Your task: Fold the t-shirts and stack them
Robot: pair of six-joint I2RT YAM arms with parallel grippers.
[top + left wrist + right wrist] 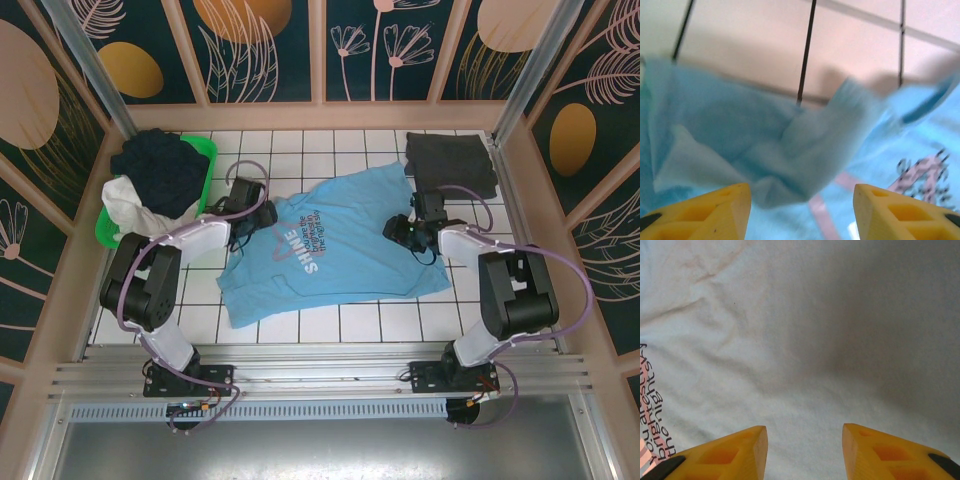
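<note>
Your light blue t-shirt [335,245] lies spread mid-table between the 2 arms. The left gripper [801,207], fingers parted and empty, faces its bunched sleeve [810,145] just ahead. The right gripper [805,450], equally unclenched, hangs over the opposite side.

The blue tee [340,265] is seen as soft, matt knit cloth, lightly creased, with a flat print [300,245] laid on it. The grey tee [450,162] is likewise matt cloth. The basket [208,152] is made of glossy green plastic. The table [460,310] is surfaced in smooth white tiles with dark joints. The fingers [735,452] are moulded in matt yellow plastic. The rail [320,372] is made of dull, ribbed metal.
</note>
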